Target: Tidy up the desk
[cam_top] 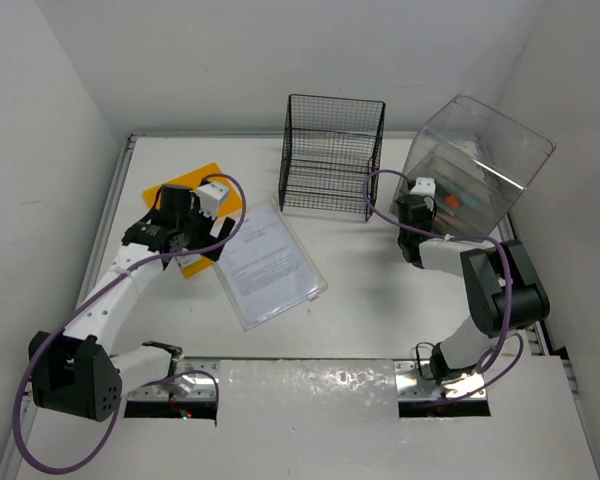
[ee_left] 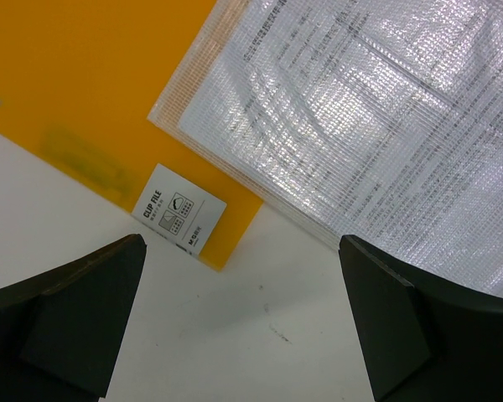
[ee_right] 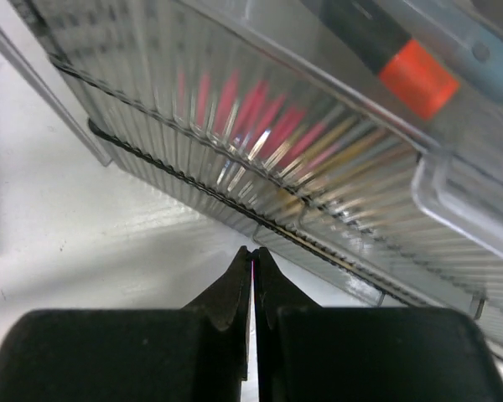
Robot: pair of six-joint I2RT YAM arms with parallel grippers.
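Over the tabletop's [cam_top: 380, 300] left side, the left hand [ee_left: 241, 251] gapes wide; it should straddle the orange folder's [ee_left: 84, 92] corner squarely.

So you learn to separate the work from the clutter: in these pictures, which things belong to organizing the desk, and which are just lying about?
Belong to the job: desk, orange clip file, clear document pouch, wire-mesh rack, clear drawer box, open left hand, shut right hand.

Just there: purple cables, shiny sheet between the arm bases.
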